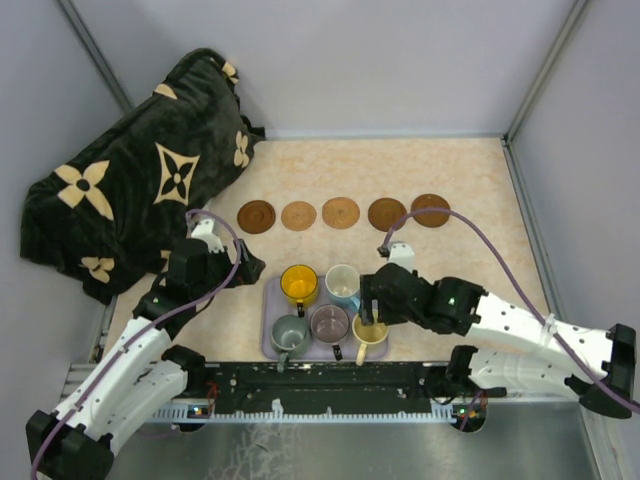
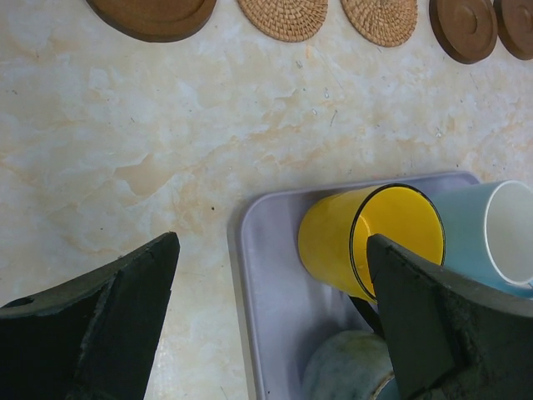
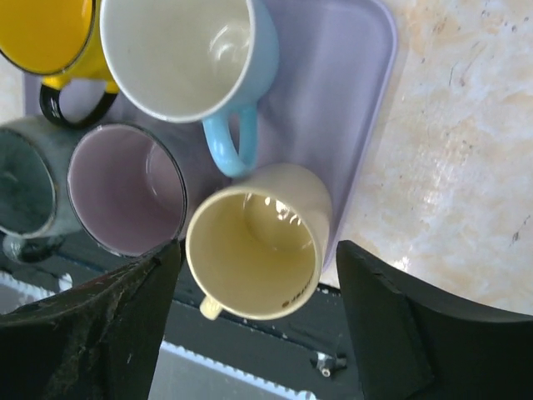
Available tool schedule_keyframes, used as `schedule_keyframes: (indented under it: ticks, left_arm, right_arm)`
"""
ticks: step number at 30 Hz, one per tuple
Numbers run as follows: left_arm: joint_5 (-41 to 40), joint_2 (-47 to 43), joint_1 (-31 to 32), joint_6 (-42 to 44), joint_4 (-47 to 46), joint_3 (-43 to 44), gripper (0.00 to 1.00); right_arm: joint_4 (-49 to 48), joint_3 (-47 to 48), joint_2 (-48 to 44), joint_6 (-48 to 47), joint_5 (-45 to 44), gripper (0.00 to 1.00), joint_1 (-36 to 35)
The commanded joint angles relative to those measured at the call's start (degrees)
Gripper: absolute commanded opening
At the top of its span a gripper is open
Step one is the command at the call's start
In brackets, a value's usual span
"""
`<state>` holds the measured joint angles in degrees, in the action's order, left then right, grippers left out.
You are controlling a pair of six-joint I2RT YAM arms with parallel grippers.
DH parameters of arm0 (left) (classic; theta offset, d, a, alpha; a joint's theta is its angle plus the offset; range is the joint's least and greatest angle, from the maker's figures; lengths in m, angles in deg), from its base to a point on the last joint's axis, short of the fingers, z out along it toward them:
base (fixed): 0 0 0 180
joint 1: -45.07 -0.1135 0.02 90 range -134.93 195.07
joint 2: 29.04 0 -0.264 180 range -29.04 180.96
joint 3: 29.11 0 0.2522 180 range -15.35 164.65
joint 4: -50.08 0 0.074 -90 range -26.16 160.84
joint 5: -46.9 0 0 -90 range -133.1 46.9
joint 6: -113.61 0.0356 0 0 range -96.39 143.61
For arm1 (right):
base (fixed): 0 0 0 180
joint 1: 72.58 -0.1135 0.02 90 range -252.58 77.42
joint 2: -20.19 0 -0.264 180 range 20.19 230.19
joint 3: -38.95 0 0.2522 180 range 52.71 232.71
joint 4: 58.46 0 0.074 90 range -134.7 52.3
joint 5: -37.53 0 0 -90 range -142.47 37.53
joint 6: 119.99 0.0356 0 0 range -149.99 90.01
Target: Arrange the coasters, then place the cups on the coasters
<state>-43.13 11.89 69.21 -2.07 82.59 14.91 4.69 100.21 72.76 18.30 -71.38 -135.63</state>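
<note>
Five round coasters lie in a row at the back, from the dark one (image 1: pixel 256 216) on the left to another dark one (image 1: pixel 430 210) on the right; two woven tan ones (image 2: pixel 285 15) sit between. The lavender tray (image 1: pixel 270 300) holds the yellow cup (image 1: pixel 299 285), light blue cup (image 1: pixel 342 283), grey-green cup (image 1: pixel 290 332), mauve cup (image 1: pixel 329 323) and cream cup (image 1: pixel 369 333). My right gripper (image 3: pixel 254 279) is open, its fingers either side of the cream cup (image 3: pixel 254 254) with small gaps. My left gripper (image 2: pixel 271 292) is wide open over the tray's left edge (image 2: pixel 250 283), beside the yellow cup (image 2: pixel 366 237).
A black blanket with cream flower shapes (image 1: pixel 130 210) lies heaped at the back left, close to the left arm. A black rail (image 1: pixel 330 385) runs along the near table edge just in front of the tray. Grey walls close off the back and both sides.
</note>
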Motion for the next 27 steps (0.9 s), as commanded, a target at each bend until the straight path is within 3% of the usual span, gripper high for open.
schedule_keyframes:
  ticks: [1, 7, 10, 23, 27]
  left_arm:
    - [1.6, -0.4, 0.3, 0.6, -0.9, 0.1, 1.00]
    - [2.1, -1.9, 0.3, 0.8, 0.7, 0.1, 1.00]
    - [2.1, -3.1, 0.3, 0.3, 1.6, -0.1, 1.00]
    - [3.3, -7.8, 0.4, -1.9, 3.0, -1.3, 1.00]
    - [3.8, -7.0, 0.4, -1.9, 2.3, -1.3, 1.00]
  right_arm:
    - [4.7, 0.2, -0.5, 8.7, -3.5, 0.80, -5.0]
    - [7.8, 0.7, 4.8, 17.8, -8.0, 0.96, -18.3]
    - [9.1, 1.6, 8.6, 21.7, -10.0, 0.99, -23.2]
    - [10.7, 0.7, 15.0, 33.9, -14.2, 0.90, -27.3]
    - [13.6, 1.2, 17.6, 37.4, -15.0, 0.82, -27.3]
